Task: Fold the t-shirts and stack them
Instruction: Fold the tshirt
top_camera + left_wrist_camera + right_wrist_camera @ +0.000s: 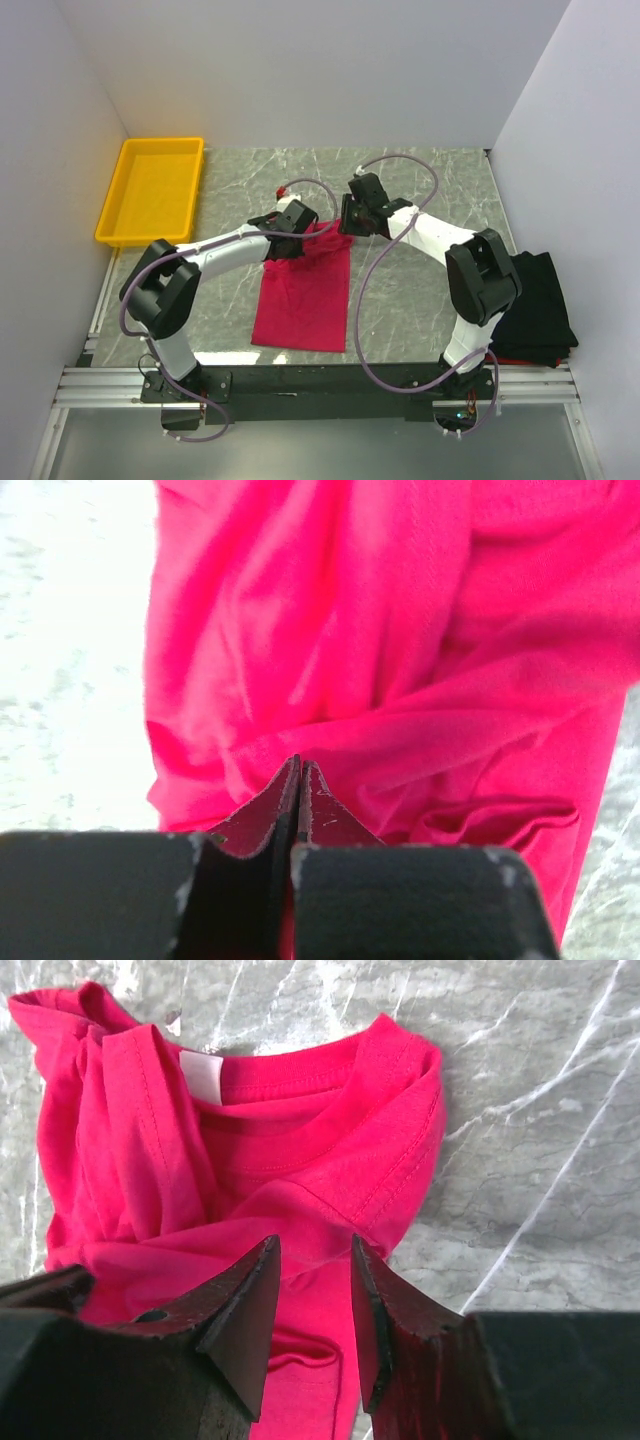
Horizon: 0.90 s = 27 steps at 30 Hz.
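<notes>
The crimson-pink t-shirt (302,292) lies mid-table as a long narrow strip, its collar end bunched at the far side. My left gripper (297,238) is above that bunched end. In the left wrist view it (298,764) is shut above the pink cloth (400,630). My right gripper (341,226) hovers beside it over the collar. In the right wrist view it (312,1245) stands open above the pink t-shirt (300,1150), with nothing between its fingers. The black t-shirt (535,305) lies folded at the table's right edge.
A yellow plastic tray (150,190) stands at the back left of the grey marbled table (420,180). White walls close in the left, far and right sides. Purple cables loop over both arms near the shirt.
</notes>
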Each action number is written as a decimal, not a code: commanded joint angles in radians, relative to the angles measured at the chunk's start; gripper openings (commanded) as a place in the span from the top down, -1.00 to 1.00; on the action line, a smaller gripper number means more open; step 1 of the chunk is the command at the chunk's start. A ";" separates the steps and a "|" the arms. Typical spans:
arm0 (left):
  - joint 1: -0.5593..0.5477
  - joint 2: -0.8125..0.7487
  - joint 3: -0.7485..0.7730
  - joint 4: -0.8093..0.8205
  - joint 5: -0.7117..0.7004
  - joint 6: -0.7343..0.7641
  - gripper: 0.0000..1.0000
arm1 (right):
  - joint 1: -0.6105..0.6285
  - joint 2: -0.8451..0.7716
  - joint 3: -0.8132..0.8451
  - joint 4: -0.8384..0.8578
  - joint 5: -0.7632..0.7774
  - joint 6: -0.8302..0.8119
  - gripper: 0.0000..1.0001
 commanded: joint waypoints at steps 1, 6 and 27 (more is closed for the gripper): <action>0.034 -0.074 -0.005 0.001 -0.041 -0.030 0.92 | 0.007 0.028 0.004 0.028 0.011 -0.011 0.17; 0.072 -0.111 -0.028 0.020 -0.011 -0.040 0.91 | 0.009 0.057 0.027 0.022 0.028 -0.017 0.17; 0.183 -0.082 0.004 0.096 0.098 -0.076 0.89 | 0.009 0.164 0.263 -0.061 0.010 -0.034 1.00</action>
